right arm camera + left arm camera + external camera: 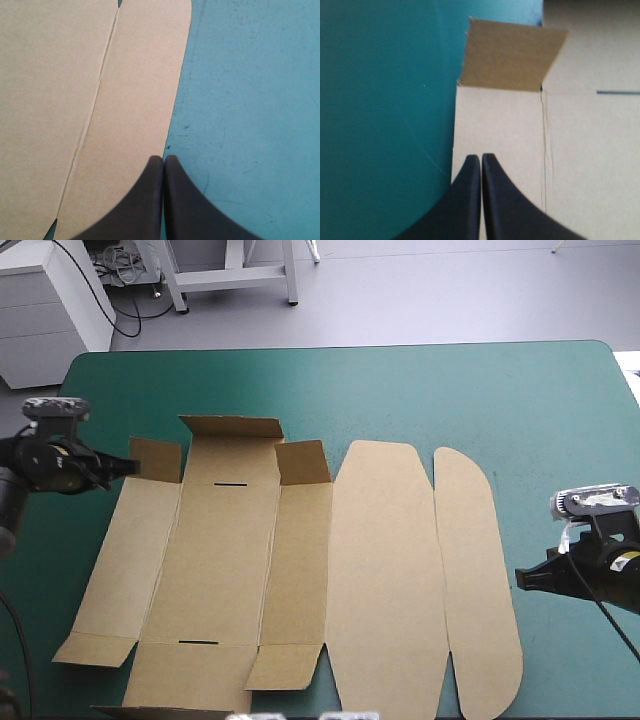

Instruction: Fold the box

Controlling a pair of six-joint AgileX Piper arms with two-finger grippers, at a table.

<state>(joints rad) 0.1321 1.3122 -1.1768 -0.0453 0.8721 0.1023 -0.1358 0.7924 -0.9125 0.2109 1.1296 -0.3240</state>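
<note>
Judging by the high view, the small flaps at the back are already bent up. The box (300,580) lies opened out as 1 mostly flat brown sheet across the lower middle of the frame, on the teal-green cover (470,390). Its side panels sit at the left and its rounded end flap (478,580) at the lower right. The left gripper (128,468) is at the left of the frame, its black fingers pressed together in a point with nothing between them. Its wrist view shows them over the outer side panel, with the small corner flap (510,57) just ahead. The right gripper (522,578) waits at the right of the frame, equally closed and empty, its tip right at the curved edge of the rounded flap. The step in hand looks like the approach to the 1st wall. Next, each gripper would need to part its fingers and get under or around a board edge before lifting a panel along its crease. As a container the box holds nothing: no walls stand, and the centre panel is bare apart from 2 dark slots (230,483).
</note>
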